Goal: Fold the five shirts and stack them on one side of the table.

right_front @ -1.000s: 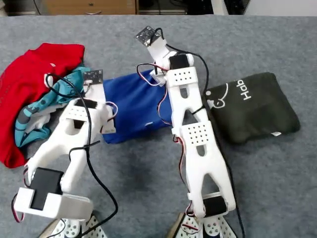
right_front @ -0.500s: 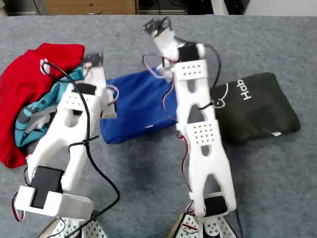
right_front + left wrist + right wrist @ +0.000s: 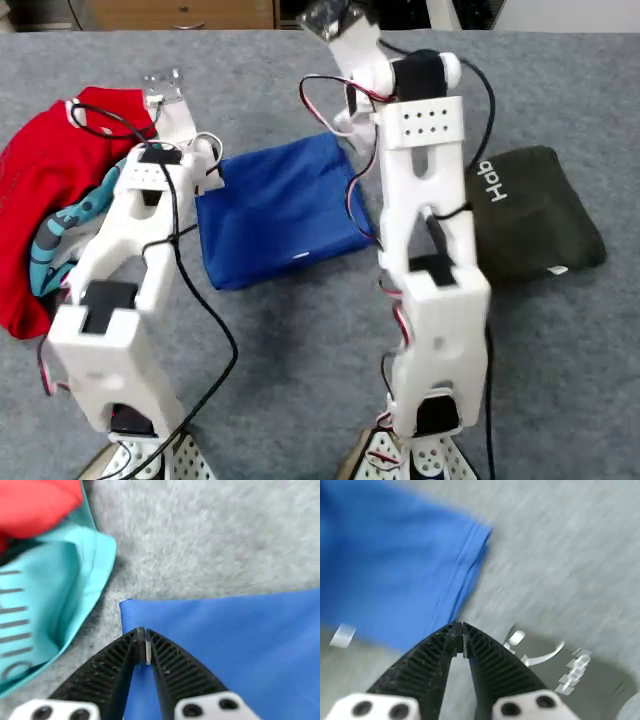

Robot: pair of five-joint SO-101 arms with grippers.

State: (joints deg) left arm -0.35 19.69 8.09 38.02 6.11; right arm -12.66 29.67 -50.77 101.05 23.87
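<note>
Shirts, four that I can make out, lie on the grey bench (image 3: 300,380), and I place everything from the blue shirt (image 3: 280,210), which lies folded flat as a rough rectangle about mid-bench.

Well to the left of it the red shirt (image 3: 45,170) is spread in a loose, unfolded heap. The teal shirt (image 3: 50,245), with a dark pattern, is crumpled on top of the red one on the side nearer the blue shirt. Part of it is hidden under my left arm. In the left wrist view a teal edge comes close to the blue shirt's corner, with a strip of bare bench between them.

The left claw (image 3: 141,642) sits over that same corner of the blue shirt. Its two ribbed fingers meet at the tips, and I see no cloth pinched or lifted between them. The corner below looks flat.

My right arm stretches along the blue shirt's right edge. The right claw (image 3: 459,635) hangs just beyond that edge, over the bench in the gap between the blue shirt and its right-hand neighbour. Its tips are pressed together and grip nothing.

Just right of the blue shirt lies the dark shirt (image 3: 545,230), folded into a compact pad with white print facing up, apart from the blue one.
</note>
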